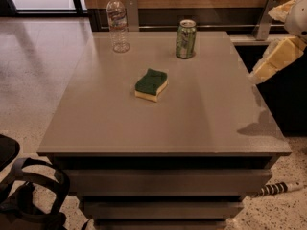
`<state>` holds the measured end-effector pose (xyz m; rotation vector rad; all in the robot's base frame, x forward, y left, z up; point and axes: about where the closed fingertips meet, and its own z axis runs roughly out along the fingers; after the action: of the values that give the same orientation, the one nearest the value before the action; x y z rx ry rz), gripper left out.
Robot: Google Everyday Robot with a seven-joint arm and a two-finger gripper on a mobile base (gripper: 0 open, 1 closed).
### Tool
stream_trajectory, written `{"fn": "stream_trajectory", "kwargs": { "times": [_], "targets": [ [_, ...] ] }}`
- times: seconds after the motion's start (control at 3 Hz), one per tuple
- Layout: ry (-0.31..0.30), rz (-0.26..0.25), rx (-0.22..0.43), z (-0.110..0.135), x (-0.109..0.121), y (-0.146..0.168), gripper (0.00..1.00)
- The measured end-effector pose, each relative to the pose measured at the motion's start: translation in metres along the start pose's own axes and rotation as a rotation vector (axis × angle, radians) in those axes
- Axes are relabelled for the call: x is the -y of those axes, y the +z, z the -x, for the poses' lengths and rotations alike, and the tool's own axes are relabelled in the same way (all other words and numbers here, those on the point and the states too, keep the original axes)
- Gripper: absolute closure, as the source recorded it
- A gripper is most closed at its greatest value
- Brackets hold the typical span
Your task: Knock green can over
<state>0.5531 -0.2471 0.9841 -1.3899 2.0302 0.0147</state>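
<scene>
The green can (pixel 185 39) stands upright at the far middle of the grey table (pixel 201 114); it has a silver top rim and pale markings on its side. My gripper (pixel 274 60), pale yellow, hangs at the right edge of the view, above the table's right side. It is well to the right of the can, slightly nearer the camera, and not touching it.
A clear plastic water bottle (pixel 117 23) stands at the far left of the table. A green-topped yellow sponge (pixel 151 84) lies near the middle. A dark counter and metal bracket (pixel 266 16) are at the back right. A dark bag (pixel 29 195) lies on the floor at lower left.
</scene>
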Motion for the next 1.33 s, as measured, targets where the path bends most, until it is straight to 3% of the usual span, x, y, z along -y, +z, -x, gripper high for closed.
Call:
{"fn": "stream_trajectory", "kwargs": {
  "times": [0.33,0.67,1.33],
  "targets": [
    [0.062,-0.055,0.169,0.002,0.054,0.025,0.0],
    [0.094,-0.053,0.263,0.01,0.087,0.049,0.0],
    [0.129,0.031,0.38,0.023,0.118,0.104,0.0]
  ]
}}
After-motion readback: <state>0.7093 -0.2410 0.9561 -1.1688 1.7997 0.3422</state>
